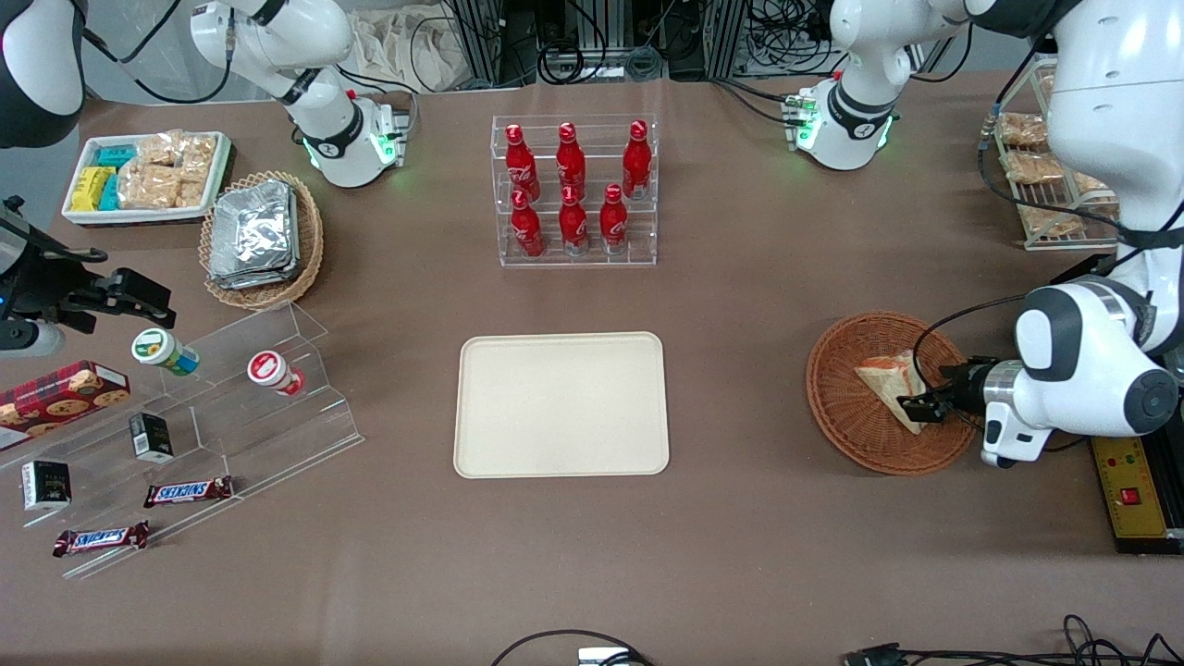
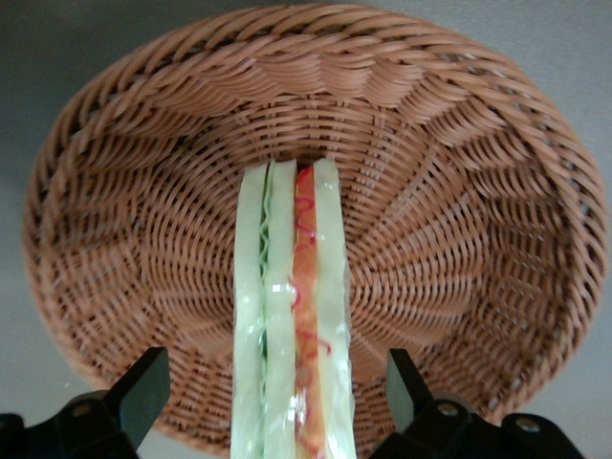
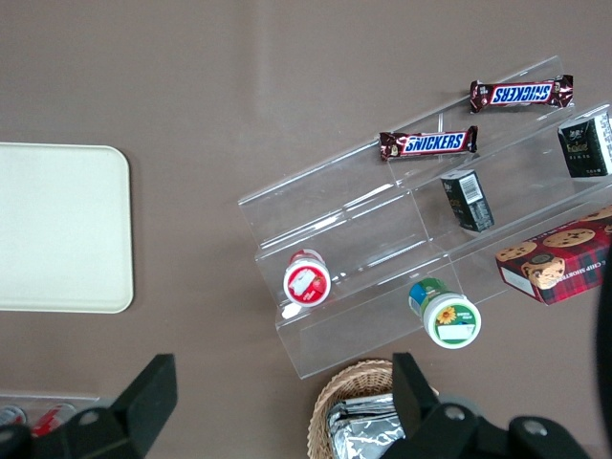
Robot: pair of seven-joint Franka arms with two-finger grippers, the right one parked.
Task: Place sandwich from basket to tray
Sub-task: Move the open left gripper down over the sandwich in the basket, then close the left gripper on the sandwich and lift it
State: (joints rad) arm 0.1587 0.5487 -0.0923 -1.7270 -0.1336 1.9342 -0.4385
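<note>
1. The sandwich (image 2: 293, 325) stands on its edge in the basket (image 2: 459, 191), cut side toward the hand (image 2: 277, 402).
2. The hand's fingers (image 2: 143, 387) are spread, one at each side of the sandwich, not touching it.
3. The tray (image 1: 561, 404) lies well apart on the surface.

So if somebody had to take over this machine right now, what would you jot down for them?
Gripper: open, above the basket, one finger on each side of the sandwich, not closed on it.
Sandwich: in the basket, standing on edge, cut side toward the wrist camera.
Tray: mid-table, nothing on it.
Done: gripper lined up on the sandwich.
Left: close, lift, carry to the tray, release.
</note>
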